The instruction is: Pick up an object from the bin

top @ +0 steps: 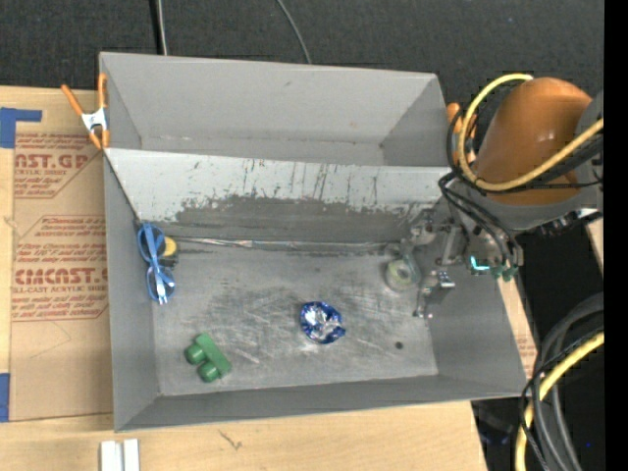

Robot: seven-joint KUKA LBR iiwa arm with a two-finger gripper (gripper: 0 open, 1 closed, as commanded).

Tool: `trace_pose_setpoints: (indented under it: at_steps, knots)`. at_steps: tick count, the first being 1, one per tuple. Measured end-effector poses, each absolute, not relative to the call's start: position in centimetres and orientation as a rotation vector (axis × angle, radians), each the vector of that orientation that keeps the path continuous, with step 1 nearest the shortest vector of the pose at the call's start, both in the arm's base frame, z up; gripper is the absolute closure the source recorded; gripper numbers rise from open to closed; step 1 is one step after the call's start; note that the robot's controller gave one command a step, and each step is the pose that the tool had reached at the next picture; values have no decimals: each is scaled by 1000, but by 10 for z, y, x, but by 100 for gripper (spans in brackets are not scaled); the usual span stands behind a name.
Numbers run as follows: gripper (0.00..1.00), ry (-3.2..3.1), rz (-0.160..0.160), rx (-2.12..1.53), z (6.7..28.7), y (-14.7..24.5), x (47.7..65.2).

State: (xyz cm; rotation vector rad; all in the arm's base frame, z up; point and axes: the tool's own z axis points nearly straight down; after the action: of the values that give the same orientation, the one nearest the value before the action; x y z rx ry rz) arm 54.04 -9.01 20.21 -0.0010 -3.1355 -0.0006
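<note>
**Gripper low at the right end of the bin, beside a pale round thing**

The gripper [428, 288] is seen low over the bin floor at the right of the frame, a little below mid-height. How far it is opened cannot be told from this angle, and nothing can be made out as held in it. Just to its left a pale round thing [398, 274] lies on the floor, so close that contact can be neither confirmed nor excluded. This is the thing nearest the gripper.

Above and to the right of the gripper, the wrist is capped by an orange cover [535, 130], around which yellow and black cables [469, 126] are looped.

Five loose things are counted in the grey metal bin [275, 106], one of each kind, and they are spread singly rather than heaped:

- One pale round thing, already placed.
- One crumpled blue-and-white thing [321, 323], found lower centre, well apart from the gripper.
- One green block [208, 357], set at the lower left.
- One blue spectacle-shaped thing [154, 263], laid against the left wall at mid-height.
- One small yellow thing [170, 249], touching the upper right of the blue one.
</note>
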Motion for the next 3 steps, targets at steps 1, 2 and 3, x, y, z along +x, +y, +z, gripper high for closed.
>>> trace_pose_setpoints:
  at_steps: [1, 2, 3]
  knots:
    - [0, -3118, 2, 458, 71, -1, 502]
    - [0, -3063, -9, 714, 100, 242, 491]
    - [0, -2984, 2, 984, 99, 190, 499]
